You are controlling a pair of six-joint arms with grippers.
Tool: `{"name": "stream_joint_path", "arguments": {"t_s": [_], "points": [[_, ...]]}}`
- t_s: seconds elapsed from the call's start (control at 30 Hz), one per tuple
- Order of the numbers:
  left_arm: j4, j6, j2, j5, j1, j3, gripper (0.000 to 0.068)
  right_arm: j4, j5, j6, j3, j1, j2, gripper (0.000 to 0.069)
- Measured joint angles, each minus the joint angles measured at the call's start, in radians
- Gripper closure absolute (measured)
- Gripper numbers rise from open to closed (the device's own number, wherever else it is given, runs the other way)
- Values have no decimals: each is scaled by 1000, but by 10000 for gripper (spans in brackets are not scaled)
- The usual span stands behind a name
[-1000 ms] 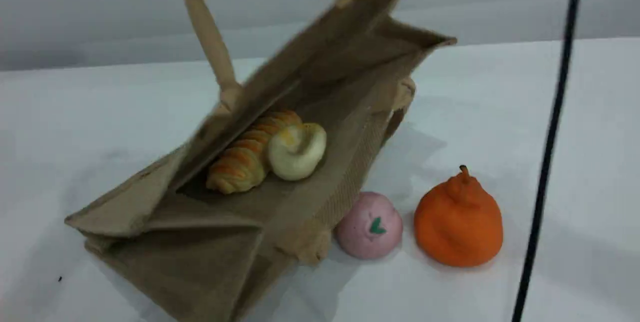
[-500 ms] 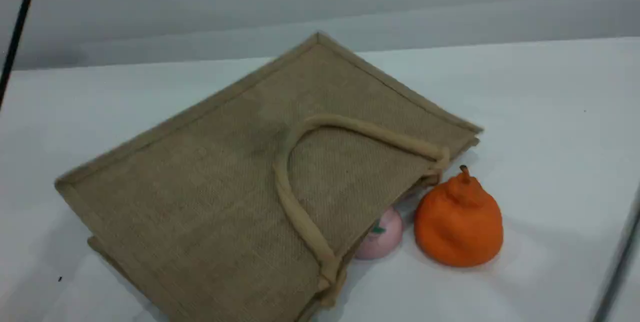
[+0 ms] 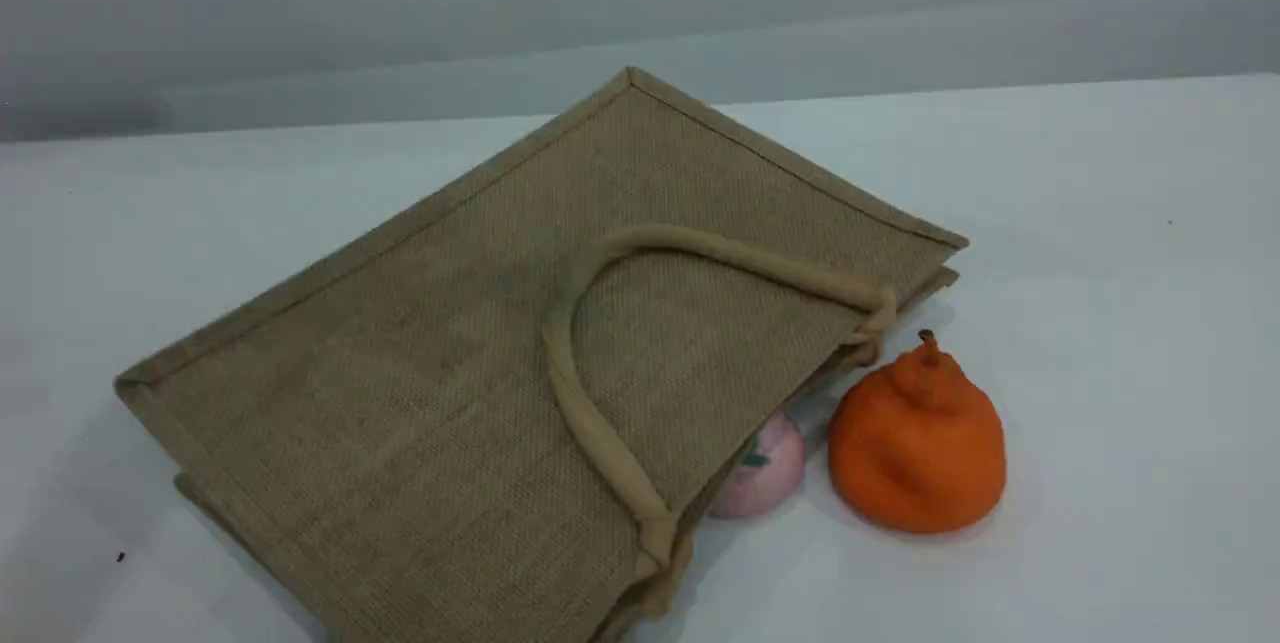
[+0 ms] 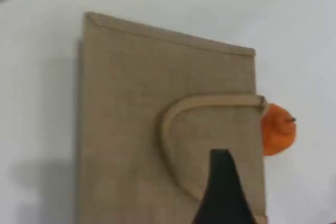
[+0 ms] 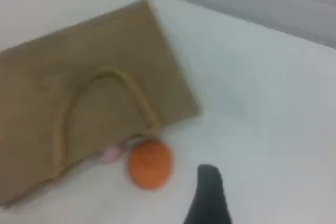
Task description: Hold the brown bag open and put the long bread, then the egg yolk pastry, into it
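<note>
The brown bag (image 3: 420, 373) lies flat on its side on the white table, mouth toward the right, one beige handle (image 3: 575, 403) draped over its upper face. The long bread and the egg yolk pastry are hidden. In the left wrist view the dark fingertip (image 4: 223, 192) of my left gripper hangs well above the bag (image 4: 131, 129), open and holding nothing. The right gripper's fingertip (image 5: 207, 198) hovers over bare table to the right of the bag (image 5: 79, 77), open and empty. Neither arm shows in the scene view.
An orange pear-shaped item (image 3: 915, 443) with a stem stands just right of the bag's mouth. A pink round bun (image 3: 765, 473) lies half tucked under the bag's edge beside it. White table (image 3: 1120, 323) stretches to the right and front.
The bag, held up by its handle with the bread and pastry visible inside, has been let go and has dropped flat, hiding both. The arms have left the scene view.
</note>
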Motion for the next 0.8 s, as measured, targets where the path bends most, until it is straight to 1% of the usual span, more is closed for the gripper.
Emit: {"name": "stream_joint_path", "arguments": {"t_s": [0.1,0.2,0.27,0.33,0.37,0.43,0.57,0.7,0.8], "points": [[95,-74,-76,0,0,0,232,-65,0,43,73,0,-75,211],[203,-153,-150,0,0,0,232,-69,1,57,171,0,-157,211],[258,-191,-197,0,0,0,232,-57,0,80,244,0,-221,211],[295,-224,-250,-2,0,11,232,-53,0,102,332,0,-297,211],[302,-229,-278,-3,0,23,232,-45,-4,109,369,0,-330,211],[300,-229,-329,-4,0,70,232,-28,-54,108,458,0,-418,211],[302,-240,-452,-4,0,202,232,-28,-132,107,605,0,-586,211],[304,-276,-597,-15,0,371,232,-25,-138,107,705,0,-725,211],[309,-304,-720,-84,0,507,232,-16,-141,107,745,0,-792,211]]}}
